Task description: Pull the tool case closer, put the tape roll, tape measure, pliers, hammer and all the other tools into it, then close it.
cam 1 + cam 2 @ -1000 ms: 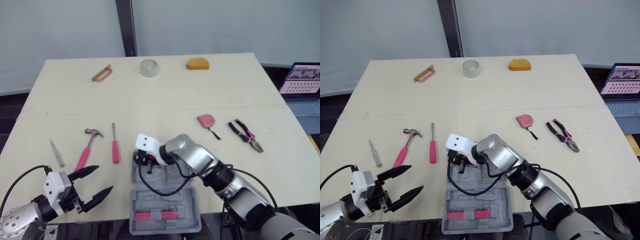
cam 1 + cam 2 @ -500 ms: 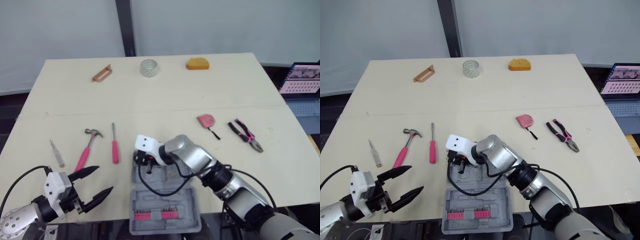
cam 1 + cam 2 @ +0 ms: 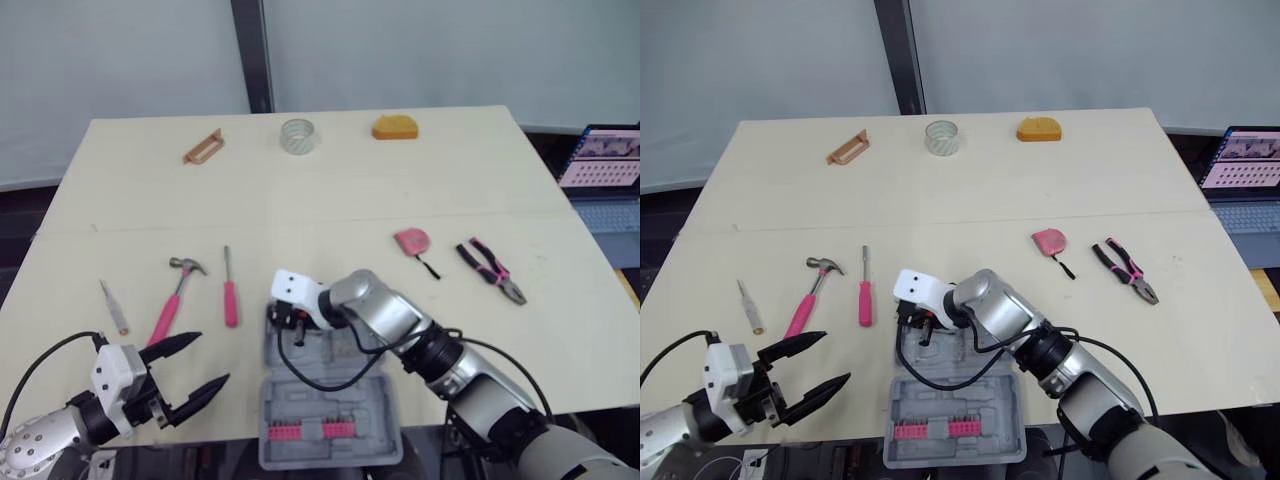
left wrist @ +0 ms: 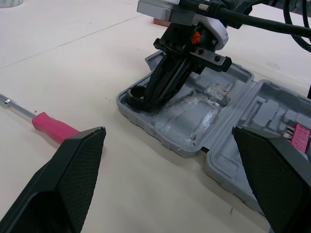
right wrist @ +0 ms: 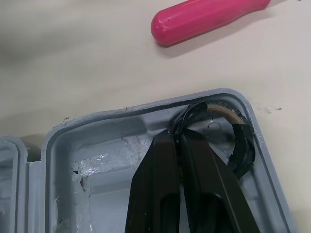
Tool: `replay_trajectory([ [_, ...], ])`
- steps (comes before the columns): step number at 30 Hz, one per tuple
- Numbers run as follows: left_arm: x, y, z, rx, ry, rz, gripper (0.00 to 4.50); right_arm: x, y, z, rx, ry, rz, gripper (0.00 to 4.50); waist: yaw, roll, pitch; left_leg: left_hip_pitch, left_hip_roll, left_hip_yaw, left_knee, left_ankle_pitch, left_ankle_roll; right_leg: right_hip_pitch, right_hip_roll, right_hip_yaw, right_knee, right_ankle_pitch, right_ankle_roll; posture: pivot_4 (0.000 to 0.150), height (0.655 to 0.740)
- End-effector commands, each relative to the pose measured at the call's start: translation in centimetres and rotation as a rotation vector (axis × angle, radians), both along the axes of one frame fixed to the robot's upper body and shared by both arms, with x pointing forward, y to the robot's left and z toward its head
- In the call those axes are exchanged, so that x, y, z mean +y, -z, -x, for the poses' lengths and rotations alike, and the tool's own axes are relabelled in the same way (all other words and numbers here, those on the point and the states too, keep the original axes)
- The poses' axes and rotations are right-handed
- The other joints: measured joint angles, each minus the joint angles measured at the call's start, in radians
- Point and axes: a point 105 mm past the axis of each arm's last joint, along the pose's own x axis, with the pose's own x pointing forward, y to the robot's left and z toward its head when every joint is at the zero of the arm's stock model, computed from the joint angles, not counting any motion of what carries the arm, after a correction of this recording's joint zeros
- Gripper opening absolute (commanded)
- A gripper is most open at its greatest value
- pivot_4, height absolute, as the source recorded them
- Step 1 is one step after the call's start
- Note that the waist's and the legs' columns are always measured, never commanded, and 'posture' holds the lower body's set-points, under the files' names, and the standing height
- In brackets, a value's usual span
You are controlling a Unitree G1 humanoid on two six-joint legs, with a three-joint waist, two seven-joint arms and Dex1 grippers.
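The grey tool case [image 3: 370, 400] lies open at the lower centre of the head view, at the near edge of the table [image 3: 450, 180]. A black tape roll [image 5: 244, 148] sits in its upper-left corner, the rim pinched between the closed fingers of the right gripper [image 5: 181, 137]. Left of the case lie a pink screwdriver [image 3: 230, 292] and a hammer [image 3: 172, 305]. To the right lie a tape measure [image 3: 410, 240] and pliers [image 3: 492, 270]. The left gripper [image 3: 212, 358] hangs spread wide at lower left.

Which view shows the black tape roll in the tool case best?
The right wrist view: the black tape roll lies in a corner of the tool case, its wall pinched by the right gripper. The left wrist view shows its side; in the eye views the gripper mostly covers it.
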Motion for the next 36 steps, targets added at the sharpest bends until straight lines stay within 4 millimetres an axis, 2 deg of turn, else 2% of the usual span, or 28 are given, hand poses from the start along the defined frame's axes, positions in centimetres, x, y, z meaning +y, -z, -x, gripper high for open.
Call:
replay_trajectory([
  [1, -0.3, -0.4, 0.1, -0.023, 0.003, -0.005, 4.5, 0.7, -1.4, 0.1, -0.02, -0.028, -0.045, 0.74, 0.0, 0.0, 0.0, 0.0, 0.0, 0.0, 0.0, 0.0, 0.0, 0.0, 0.0, 0.0, 0.0, 0.0, 0.0, 0.15, 0.74],
  [2, -0.3, -0.4, 0.1, -0.022, 0.003, -0.005, 4.5, 0.8, -1.6, 0.3, -0.02, -0.037, -0.056, 1.03, 0.0, 0.0, 0.0, 0.0, 0.0, 0.0, 0.0, 0.0, 0.0, 0.0, 0.0, 0.0, 0.0, 0.0, 0.0, 0.15, 0.74],
  [6, -0.3, -0.3, 0.1, -0.021, 0.004, -0.004, 4.5, 1.2, -2.5, 0.6, -0.026, -0.05, -0.085, 2.98, 0.0, 0.0, 0.0, 0.0, 0.0, 0.0, 0.0, 0.0, 0.0, 0.0, 0.0, 0.0, 0.0, 0.0, 0.0, 0.15, 0.74],
  [15, -0.5, -0.4, 0.0, -0.026, 0.001, -0.002, 4.5, 0.5, -4.9, 0.4, -0.046, -0.032, -0.157, 2.98, 0.001, 0.0, 0.0, 0.0, 0.0, 0.0, 0.0, 0.0, 0.0, 0.0, 0.0, 0.0, 0.0, 0.0, 0.0, 0.15, 0.74],
  [23, -0.4, -0.2, 0.0, -0.025, 0.003, -0.001, 4.5, -0.5, -4.3, -0.2, -0.037, 0.073, -0.254, 2.98, 0.001, 0.0, 0.0, 0.0, 0.0, 0.001, 0.0, 0.0, 0.0, 0.0, 0.0, 0.0, 0.0, 0.0, 0.0, 0.15, 0.74],
  [27, -0.2, -0.1, 0.0, -0.022, 0.005, -0.005, 4.5, -0.5, -4.0, -0.1, -0.03, 0.09, -0.277, 1.8, 0.001, 0.0, 0.0, 0.0, 0.0, 0.001, 0.0, 0.0, 0.0, 0.0, 0.0, 0.0, 0.0, 0.0, 0.0, 0.15, 0.74],
  [36, -0.1, 0.2, 0.1, -0.019, 0.009, -0.008, 4.5, -0.5, -2.8, -0.2, -0.022, 0.125, -0.288, 1.8, 0.001, 0.0, 0.0, 0.0, 0.0, 0.001, 0.0, 0.0, 0.0, 0.0, 0.0, 0.0, 0.0, 0.0, 0.0, 0.15, 0.74],
])
